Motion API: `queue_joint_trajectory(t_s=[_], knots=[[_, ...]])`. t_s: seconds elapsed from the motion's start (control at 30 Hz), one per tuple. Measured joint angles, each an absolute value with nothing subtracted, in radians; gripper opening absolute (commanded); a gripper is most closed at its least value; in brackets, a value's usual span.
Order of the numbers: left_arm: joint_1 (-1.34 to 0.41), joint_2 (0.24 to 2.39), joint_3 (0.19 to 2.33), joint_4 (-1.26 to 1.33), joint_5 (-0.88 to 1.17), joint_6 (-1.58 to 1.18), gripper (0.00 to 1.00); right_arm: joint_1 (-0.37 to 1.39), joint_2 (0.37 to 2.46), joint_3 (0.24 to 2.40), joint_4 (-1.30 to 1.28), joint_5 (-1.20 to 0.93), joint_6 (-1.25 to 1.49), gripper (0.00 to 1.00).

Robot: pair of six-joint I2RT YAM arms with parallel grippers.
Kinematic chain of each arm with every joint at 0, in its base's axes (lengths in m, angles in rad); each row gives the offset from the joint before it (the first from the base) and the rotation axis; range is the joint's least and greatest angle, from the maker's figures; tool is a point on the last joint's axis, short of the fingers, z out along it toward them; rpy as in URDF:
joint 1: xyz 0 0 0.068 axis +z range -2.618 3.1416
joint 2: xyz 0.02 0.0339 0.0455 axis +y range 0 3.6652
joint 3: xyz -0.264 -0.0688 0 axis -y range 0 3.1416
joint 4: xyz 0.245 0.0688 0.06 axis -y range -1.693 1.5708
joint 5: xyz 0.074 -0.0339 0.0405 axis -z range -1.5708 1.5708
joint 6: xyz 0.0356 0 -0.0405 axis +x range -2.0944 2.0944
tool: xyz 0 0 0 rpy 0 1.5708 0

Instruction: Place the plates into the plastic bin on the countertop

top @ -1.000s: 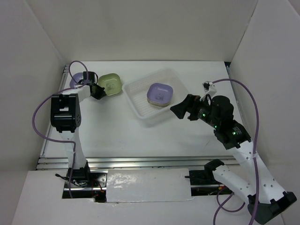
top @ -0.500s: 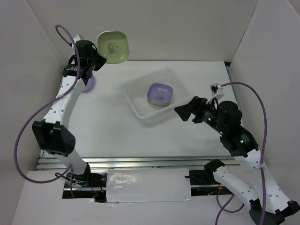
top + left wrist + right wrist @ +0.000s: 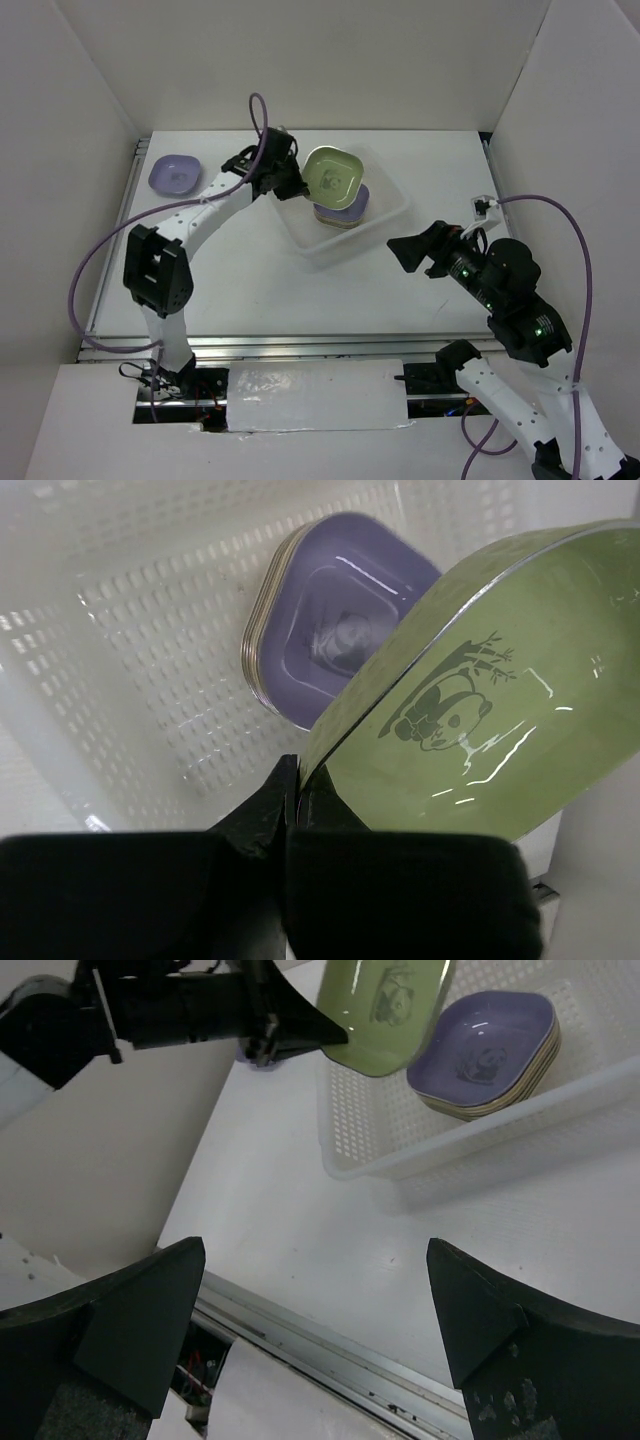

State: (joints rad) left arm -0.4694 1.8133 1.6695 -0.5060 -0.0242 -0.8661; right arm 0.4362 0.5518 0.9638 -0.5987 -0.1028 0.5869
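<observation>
Left end effector (image 3: 291, 186) clamped on rim of green plate (image 3: 332, 177) - plate tilted over stack (image 3: 350, 209) in plastic bin (image 3: 300, 233), not yet released. One purple plate (image 3: 174, 175) waits on table (image 3: 230, 270), far-left corner. Right end effector (image 3: 412, 248) spread wide, empty, beside bin.

- The green plate (image 3: 332, 176) hangs over the stack (image 3: 345, 214), blocking access from above.
- In the plastic bin (image 3: 365, 232), floor lies free at the stack's 9 o'clock.

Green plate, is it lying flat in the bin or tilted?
Tilted, not yet in. The left tool pinches the green plate by its edge, slanted above the plate stack in the plastic bin.
</observation>
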Motion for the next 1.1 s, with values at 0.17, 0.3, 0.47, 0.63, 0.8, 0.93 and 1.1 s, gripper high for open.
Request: queue_joint_trajectory(t_s=[0.17,0.3,0.47,0.63,0.8,0.93,1.1], knots=[[-0.484,1.973,1.786,-0.556,-0.01,-0.867,0.08,0.436,0.535,0.964,-0.636,-0.084,0.587,1.0],[-0.489,2.078,1.919,-0.607,-0.008,-0.86,0.62,0.436,0.524,0.964,-0.663,-0.08,0.586,1.0],[-0.501,2.121,2.056,-0.664,-0.002,-0.862,0.99,0.436,0.521,0.972,-0.685,-0.073,0.583,1.0],[-0.51,1.932,1.959,-0.654,-0.085,-0.856,0.99,0.436,0.522,0.976,-0.688,-0.071,0.579,1.0],[-0.364,1.541,1.688,-0.595,-0.208,-0.897,0.99,0.433,0.525,0.961,-0.66,-0.095,0.579,1.0],[-0.046,1.411,1.512,-0.484,-0.242,-0.956,0.99,0.429,0.526,0.908,-0.617,-0.135,0.582,1.0],[0.173,1.608,1.463,-0.36,-0.155,-1.017,0.99,0.429,0.546,0.858,-0.579,-0.192,0.583,1.0]])
